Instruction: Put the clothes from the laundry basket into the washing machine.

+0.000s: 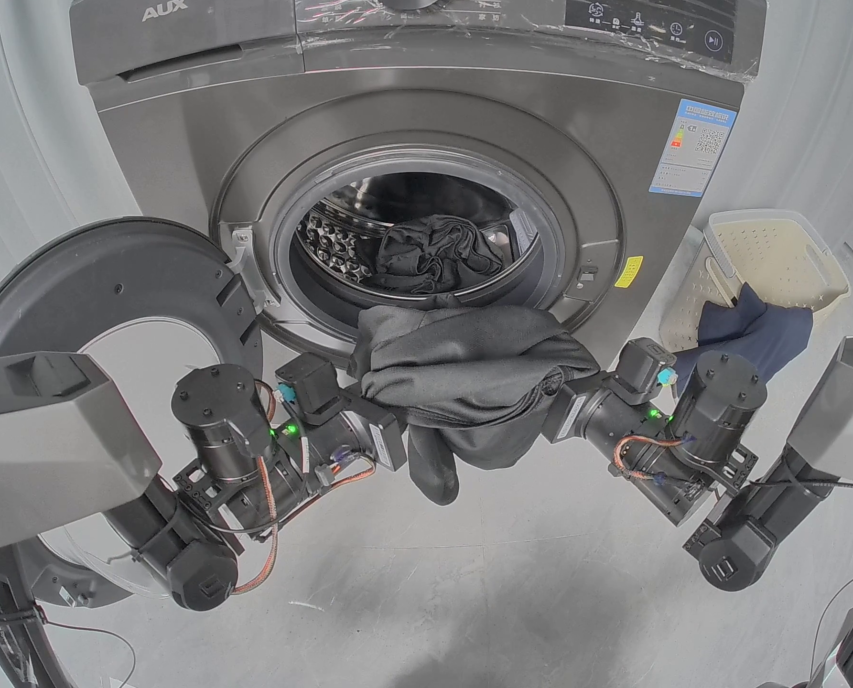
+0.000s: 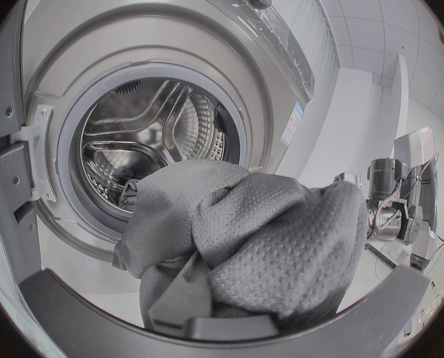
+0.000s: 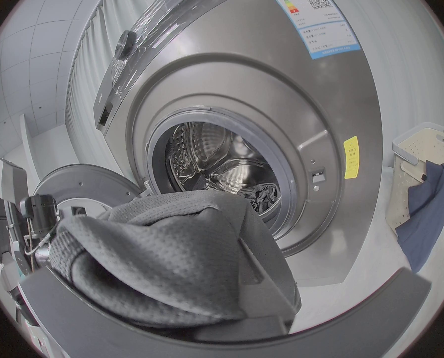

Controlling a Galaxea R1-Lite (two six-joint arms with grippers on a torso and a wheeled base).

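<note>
Just short of the drum: grey garment slung across both arms

Left gripper (image 2: 202, 304) and right gripper (image 3: 261, 304) are both buried under one dark grey garment (image 1: 464, 375). The cloth covers them, so I cannot tell how far either is open, but the left one pinches the fabric. The garment is bunched in a heap spanning the two grippers, up off the floor (image 1: 503, 575). One end hangs down nearer the left gripper.

The heap sits just in front of the open mouth of the washing machine (image 1: 206, 136), level with its lower rim and not inside. Black clothes (image 1: 436, 252) lie in the drum behind it. The door (image 1: 111, 289) is swung wide to the robot's left, beside the left arm.

The cream laundry basket (image 1: 694, 298) stands on the floor just beside the machine, on the robot's right. A navy cloth (image 1: 756, 332) hangs over its near rim and down the outside.
</note>
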